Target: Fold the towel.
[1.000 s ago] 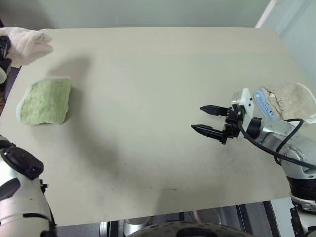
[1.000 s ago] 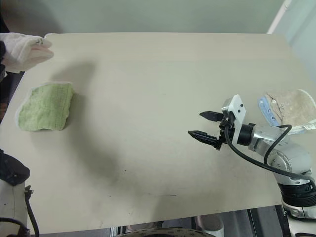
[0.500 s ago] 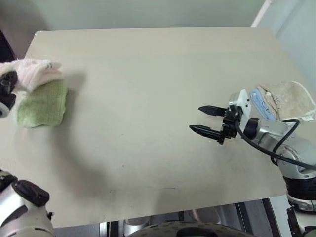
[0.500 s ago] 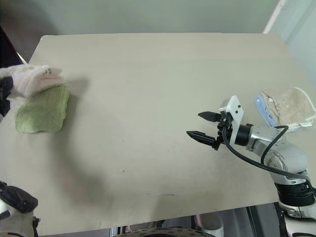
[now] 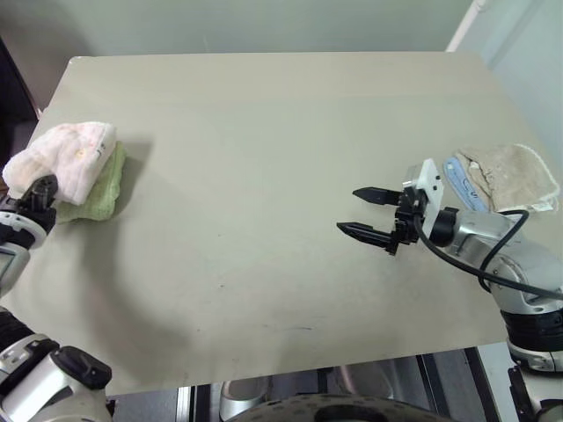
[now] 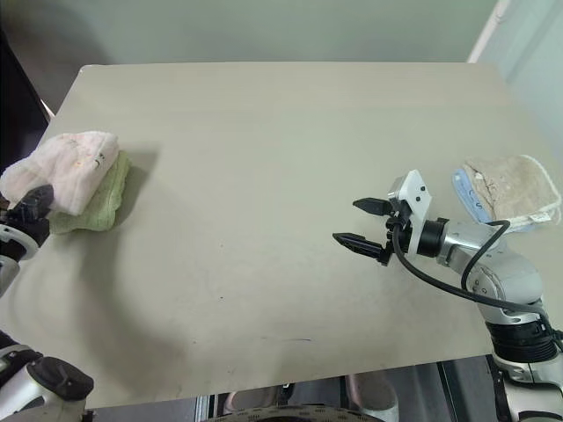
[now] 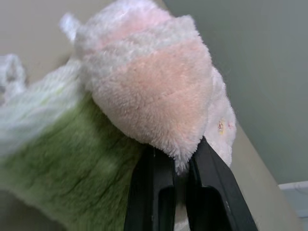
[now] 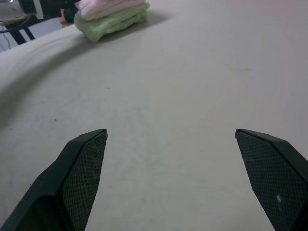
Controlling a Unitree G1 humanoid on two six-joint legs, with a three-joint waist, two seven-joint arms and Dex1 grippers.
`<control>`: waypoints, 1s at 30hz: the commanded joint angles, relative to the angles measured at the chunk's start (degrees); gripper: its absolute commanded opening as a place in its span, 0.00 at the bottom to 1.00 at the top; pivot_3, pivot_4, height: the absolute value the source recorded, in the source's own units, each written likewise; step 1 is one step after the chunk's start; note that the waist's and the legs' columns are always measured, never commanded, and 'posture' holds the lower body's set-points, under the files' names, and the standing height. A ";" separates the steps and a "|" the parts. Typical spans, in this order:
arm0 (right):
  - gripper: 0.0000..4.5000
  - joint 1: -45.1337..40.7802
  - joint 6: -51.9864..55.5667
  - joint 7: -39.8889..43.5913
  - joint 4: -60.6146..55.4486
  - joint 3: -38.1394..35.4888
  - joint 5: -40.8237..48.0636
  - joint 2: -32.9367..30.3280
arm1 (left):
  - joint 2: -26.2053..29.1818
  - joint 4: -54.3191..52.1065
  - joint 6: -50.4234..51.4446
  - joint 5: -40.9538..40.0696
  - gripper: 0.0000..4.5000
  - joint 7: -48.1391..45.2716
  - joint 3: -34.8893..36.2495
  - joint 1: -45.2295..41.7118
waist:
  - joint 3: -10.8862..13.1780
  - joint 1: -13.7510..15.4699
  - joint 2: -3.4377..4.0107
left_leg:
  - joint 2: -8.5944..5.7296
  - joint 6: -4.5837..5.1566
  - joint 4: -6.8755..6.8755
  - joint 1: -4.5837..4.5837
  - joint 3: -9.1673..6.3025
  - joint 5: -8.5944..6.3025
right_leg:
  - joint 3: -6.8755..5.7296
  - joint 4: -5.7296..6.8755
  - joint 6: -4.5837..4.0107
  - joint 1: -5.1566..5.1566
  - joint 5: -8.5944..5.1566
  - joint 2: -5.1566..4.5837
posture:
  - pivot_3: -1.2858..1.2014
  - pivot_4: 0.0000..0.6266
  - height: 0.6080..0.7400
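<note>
The pale pink towel (image 5: 69,160) lies folded in a bundle on top of the green terry cloth (image 5: 104,189) at the table's left edge. My left gripper (image 5: 39,190) is at the towel's near end. In the left wrist view its two black fingers (image 7: 155,192) stand close together with the towel's (image 7: 154,86) fluffy edge pinched between them, and the green cloth (image 7: 72,168) lies underneath. My right gripper (image 5: 365,213) hovers open above the table's right half, far from the towel, with nothing between its fingertips (image 8: 91,144).
A beige cloth with blue trim (image 5: 510,174) lies at the table's right edge, behind my right arm. The tan table (image 5: 264,132) is bare across its middle. Its left edge runs right beside the stacked cloths.
My left gripper has come down and back with the pink towel, which now rests on the green cloth instead of hanging above it. The right gripper has kept still.
</note>
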 commanded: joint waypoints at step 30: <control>1.00 1.66 -3.17 1.21 -1.50 -3.56 -0.82 -0.82 | 8.64 -29.00 11.01 -11.99 0.99 -24.44 -4.13 22.43 | 0.03 0.17 0.03 | 0.36 -0.36 -0.16 0.04 -0.13 -0.24 | 0.06 -0.03 -0.43 -0.17 0.05 0.45 | 0.52 0.24 1.00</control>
